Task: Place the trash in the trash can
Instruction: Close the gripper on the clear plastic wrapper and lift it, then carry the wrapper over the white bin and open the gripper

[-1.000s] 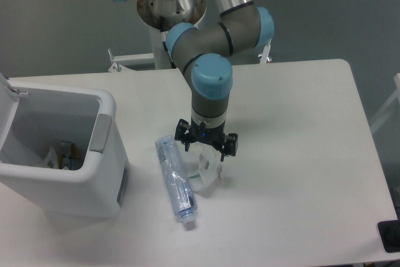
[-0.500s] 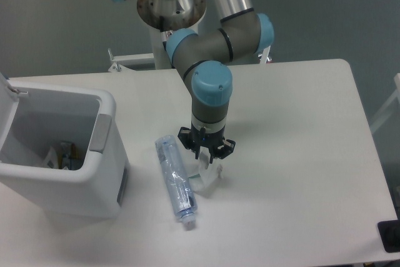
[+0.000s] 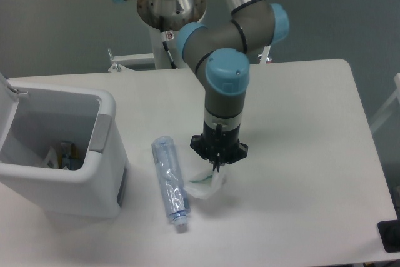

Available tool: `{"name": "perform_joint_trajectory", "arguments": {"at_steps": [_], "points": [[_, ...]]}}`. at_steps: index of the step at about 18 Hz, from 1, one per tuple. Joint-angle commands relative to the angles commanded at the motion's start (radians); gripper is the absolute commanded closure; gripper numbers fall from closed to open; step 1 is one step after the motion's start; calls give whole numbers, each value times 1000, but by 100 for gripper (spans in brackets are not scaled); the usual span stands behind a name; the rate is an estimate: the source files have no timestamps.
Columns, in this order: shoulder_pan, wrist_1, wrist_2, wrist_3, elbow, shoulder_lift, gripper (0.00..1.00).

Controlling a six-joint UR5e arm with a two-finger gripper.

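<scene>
The crushed clear plastic bottle (image 3: pixel 169 182) with a bluish label lies on the white table, its white cap pointing toward the front edge. Just right of it, my gripper (image 3: pixel 217 167) points straight down and is shut on the top edge of the crumpled clear wrapper (image 3: pixel 205 186) with green marks. The wrapper hangs from the fingertips at about table height, close to the bottle's side. The white trash can (image 3: pixel 107 154) stands at the left with its lid swung open and some scraps inside.
The arm's base column (image 3: pixel 169 4) rises behind the table's far edge. A dark object (image 3: pixel 389 236) sits at the table's front right corner. The grey floor lies beyond the table's right and back edges.
The gripper closed from open onto the wrapper and shifted slightly right and forward with it. The bottle was nudged a little to the left and forward.
</scene>
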Motion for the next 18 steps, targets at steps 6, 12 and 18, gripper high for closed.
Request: {"name": "perform_joint_trajectory", "arguments": {"at_steps": [6,12,18], "points": [[25,-2,-169,-219,124,37,100],[12,-2,-305,-407,178,132,100],[-90,-2,-411,-479,108,245,100]]}}
